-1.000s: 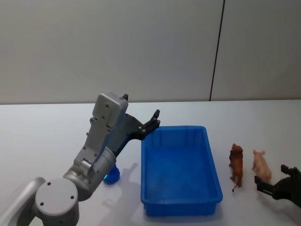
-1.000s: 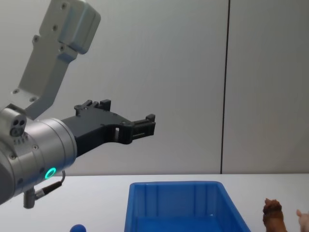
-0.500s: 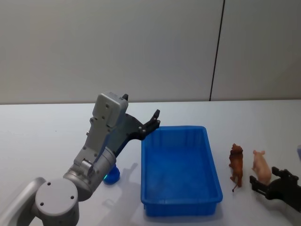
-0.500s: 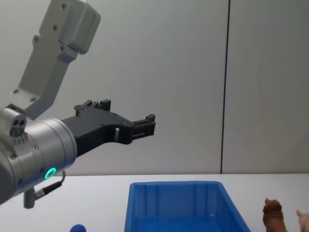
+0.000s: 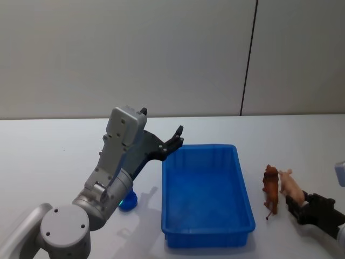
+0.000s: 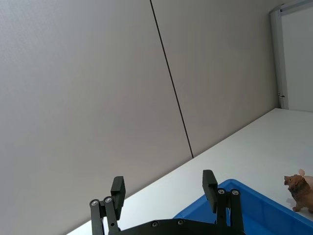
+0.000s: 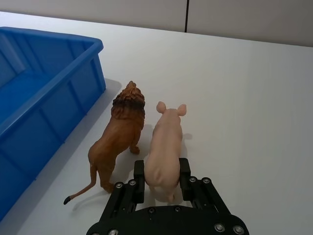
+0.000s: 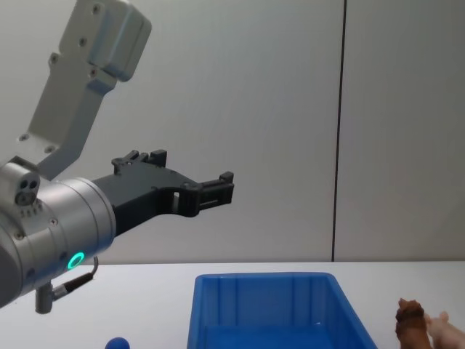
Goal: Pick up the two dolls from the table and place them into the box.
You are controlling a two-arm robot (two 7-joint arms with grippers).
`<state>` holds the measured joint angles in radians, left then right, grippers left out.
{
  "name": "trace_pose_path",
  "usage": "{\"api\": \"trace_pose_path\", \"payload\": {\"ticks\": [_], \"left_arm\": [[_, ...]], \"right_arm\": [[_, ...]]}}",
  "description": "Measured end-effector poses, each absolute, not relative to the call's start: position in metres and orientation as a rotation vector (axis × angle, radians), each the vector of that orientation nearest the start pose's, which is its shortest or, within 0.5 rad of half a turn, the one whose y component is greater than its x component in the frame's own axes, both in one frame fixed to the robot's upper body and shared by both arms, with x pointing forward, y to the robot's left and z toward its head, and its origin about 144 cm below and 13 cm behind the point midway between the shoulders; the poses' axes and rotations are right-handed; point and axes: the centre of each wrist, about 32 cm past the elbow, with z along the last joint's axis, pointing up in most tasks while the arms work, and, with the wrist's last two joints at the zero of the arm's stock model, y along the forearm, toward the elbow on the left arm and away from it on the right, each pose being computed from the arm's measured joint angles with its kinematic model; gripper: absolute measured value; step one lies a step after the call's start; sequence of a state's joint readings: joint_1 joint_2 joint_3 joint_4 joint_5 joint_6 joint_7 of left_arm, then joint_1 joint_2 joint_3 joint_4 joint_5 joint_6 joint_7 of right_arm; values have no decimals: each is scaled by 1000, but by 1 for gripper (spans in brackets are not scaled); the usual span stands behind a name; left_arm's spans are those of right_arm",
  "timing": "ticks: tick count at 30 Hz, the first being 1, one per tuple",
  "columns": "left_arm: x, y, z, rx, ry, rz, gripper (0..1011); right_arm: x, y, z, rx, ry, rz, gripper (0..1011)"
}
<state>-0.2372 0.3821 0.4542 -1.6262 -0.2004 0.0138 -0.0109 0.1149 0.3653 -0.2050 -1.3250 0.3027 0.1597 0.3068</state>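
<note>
A brown lion doll [image 5: 270,188] [image 7: 120,132] stands right of the blue box [image 5: 205,147] [image 7: 58,41]. Close beside it is a pink pig doll [image 5: 291,184] [image 7: 164,142]. My right gripper [image 5: 299,204] [image 7: 162,172] is low on the table and shut on the pig's hindquarters, one finger on each flank. A small round blue object [image 5: 128,202] [image 8: 116,343] sits on the table left of the box, under my left arm. The left gripper [image 5: 178,136] [image 6: 164,181] [image 8: 221,187] hangs open and empty above the box's far left corner.
The white table [image 5: 48,156] runs back to a grey wall. My left arm's big grey body [image 5: 116,162] rises left of the box and partly covers the blue object. The lion's tail [image 7: 78,193] trails toward the box wall.
My right gripper has slid forward and shut around the pig. The pig has shifted left, closer to the lion. The left arm has not moved.
</note>
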Motion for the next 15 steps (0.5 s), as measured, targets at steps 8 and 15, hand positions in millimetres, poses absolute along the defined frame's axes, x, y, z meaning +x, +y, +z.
{"api": "trace_pose_path", "payload": {"ticks": [8,15], "left_arm": [[492,198,1204,61,-268,1124,1001],[492,198,1204,61,-268,1124,1001]], "right_arm": [[484,-300,1103,-286,219,-1170,380],[485,-299,1108,-265,172,-1199,380]]}}
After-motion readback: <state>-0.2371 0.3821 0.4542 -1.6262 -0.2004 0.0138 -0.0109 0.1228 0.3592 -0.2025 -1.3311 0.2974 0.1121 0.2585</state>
